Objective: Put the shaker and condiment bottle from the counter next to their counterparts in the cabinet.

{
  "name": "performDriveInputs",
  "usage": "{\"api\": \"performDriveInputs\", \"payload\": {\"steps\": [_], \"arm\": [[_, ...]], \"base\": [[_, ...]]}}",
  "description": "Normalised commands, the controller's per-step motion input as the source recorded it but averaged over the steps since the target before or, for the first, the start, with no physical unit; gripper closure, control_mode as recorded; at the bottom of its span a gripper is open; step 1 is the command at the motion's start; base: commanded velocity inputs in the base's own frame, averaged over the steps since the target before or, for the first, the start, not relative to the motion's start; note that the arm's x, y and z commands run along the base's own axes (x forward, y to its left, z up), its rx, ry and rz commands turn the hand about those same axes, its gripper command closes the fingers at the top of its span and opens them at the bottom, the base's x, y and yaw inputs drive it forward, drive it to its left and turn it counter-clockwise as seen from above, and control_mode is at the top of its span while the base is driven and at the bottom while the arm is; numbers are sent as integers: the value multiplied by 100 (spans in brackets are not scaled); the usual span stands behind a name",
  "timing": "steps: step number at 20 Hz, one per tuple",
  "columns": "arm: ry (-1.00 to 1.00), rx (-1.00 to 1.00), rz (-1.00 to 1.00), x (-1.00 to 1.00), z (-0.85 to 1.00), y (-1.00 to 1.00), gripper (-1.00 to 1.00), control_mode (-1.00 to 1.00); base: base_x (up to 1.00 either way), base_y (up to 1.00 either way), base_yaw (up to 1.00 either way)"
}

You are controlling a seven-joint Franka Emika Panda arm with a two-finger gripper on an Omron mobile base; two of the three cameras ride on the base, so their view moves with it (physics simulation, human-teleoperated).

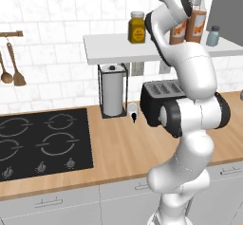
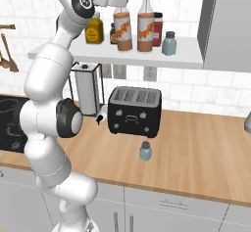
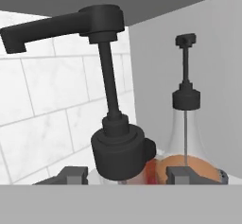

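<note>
While hidden behind the arm from the left, tool (image 3: 124, 175) clamped round condiment bottle (image 2: 122, 30) on cabinet (image 2: 186, 58).

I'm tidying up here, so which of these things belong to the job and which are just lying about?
Job: held condiment bottle, twin bottle, gripper, counter shaker, shelf shaker, shelf.
Lying about: toaster, yellow jar, paper towel holder, hob.
</note>
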Motion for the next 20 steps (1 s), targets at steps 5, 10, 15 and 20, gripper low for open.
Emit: {"api": "performDriveInputs", "payload": {"steps": [5, 10, 15, 20], "arm": [[0, 0, 0, -11, -23, 0, -100, -100], [0, 1, 0, -43, -18, 0, -100, -100], [0, 0, 0, -30, -19, 0, -100, -100], [-6, 0, 0, -77, -26, 4, -100, -100]], "base": [[0, 0, 0], [0, 0, 0], [0, 0, 0], [0, 0, 0]]}}
